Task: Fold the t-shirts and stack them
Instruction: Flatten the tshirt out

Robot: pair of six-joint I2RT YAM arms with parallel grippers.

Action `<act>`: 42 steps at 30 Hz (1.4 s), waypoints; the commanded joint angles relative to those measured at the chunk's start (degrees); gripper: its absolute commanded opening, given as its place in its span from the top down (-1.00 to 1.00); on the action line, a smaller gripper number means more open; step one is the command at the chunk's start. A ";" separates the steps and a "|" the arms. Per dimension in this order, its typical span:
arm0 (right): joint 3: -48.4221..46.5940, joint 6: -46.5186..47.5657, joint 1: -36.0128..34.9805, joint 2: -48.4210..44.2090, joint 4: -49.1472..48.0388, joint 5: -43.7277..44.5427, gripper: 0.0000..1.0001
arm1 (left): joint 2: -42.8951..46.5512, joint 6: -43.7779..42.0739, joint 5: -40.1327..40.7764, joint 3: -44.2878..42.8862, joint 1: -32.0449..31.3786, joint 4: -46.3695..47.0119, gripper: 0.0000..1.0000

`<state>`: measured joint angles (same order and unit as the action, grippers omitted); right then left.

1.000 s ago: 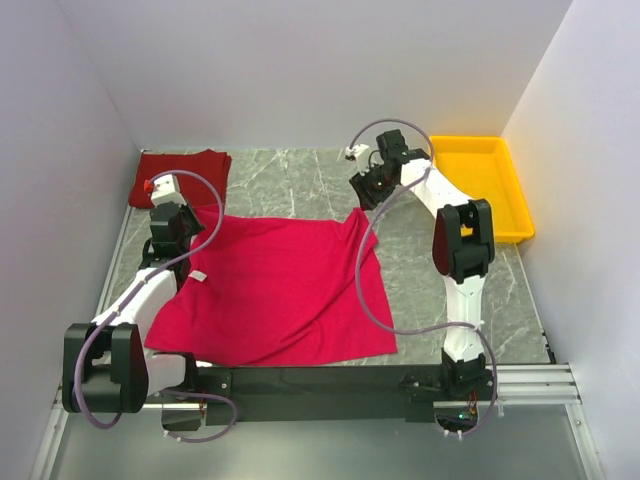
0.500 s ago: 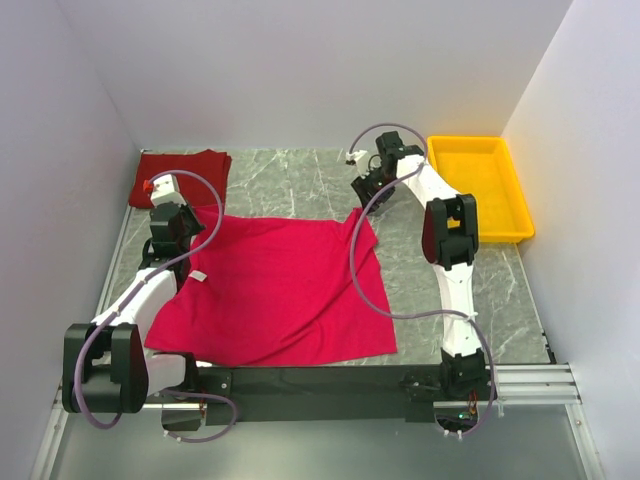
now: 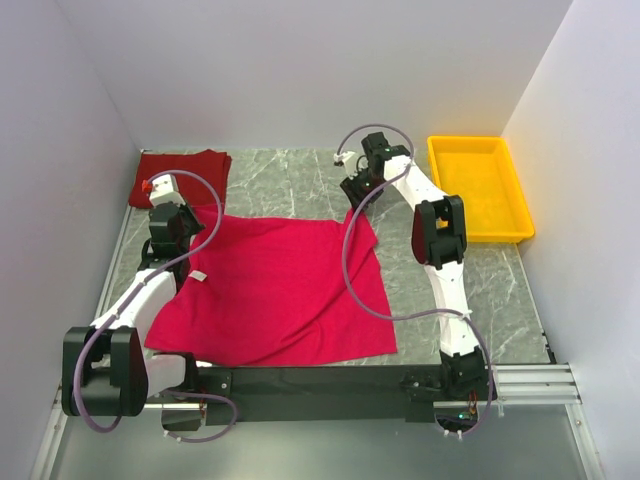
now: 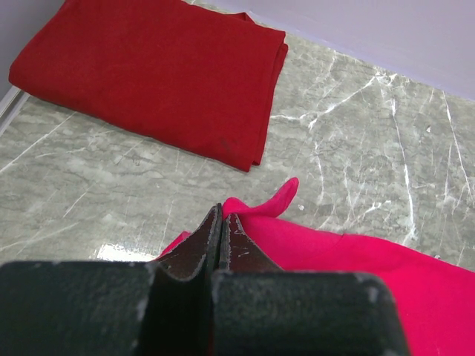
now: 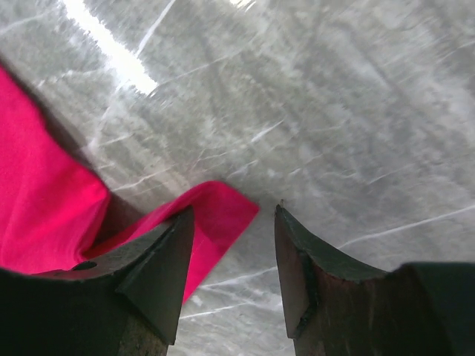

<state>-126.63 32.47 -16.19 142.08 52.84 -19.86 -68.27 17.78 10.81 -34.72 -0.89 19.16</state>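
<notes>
At the far left corner of the desk (image 3: 300, 178) lies the dark red shirt (image 3: 180, 170), folded into a flat rectangle and apart from everything else. Just in front of it the left pincer (image 4: 221, 219) has its fingers pressed together. In the wrist view they appear to nip the far left edge of the crimson shirt (image 3: 280, 290), with a small tongue of cloth sticking up just beside the tips. That shirt lies spread open across the middle of the desk, its white label (image 3: 199, 275) showing near the left side and a few soft ridges running toward the near left. At its far right corner the right pincer (image 5: 231, 222) hangs with its fingers spread; the cloth tip lies under the gap, nearer the left finger, so nothing is gripped there. The likely trouble is on this side. If the fingers close where they are, they may catch only the thin point of the corner, which could slip out once a fold begins, leaving the left side to lift alone and drag the shirt askew. The purple cable (image 3: 347, 262) draped over the shirt's right edge could also snag or rumple the cloth when the arm moves. The yellow tray (image 3: 478, 188) sits well apart at the far right.
</notes>
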 commanded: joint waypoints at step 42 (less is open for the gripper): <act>15.96 -6.10 1.68 -22.71 -11.69 7.48 1.00 | 6.82 -3.28 1.76 -3.69 0.53 -1.05 0.99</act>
<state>-111.59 26.92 -17.50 130.10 47.48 -9.98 -64.71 16.43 11.38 -34.81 -0.82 17.39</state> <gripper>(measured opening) 0.023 0.014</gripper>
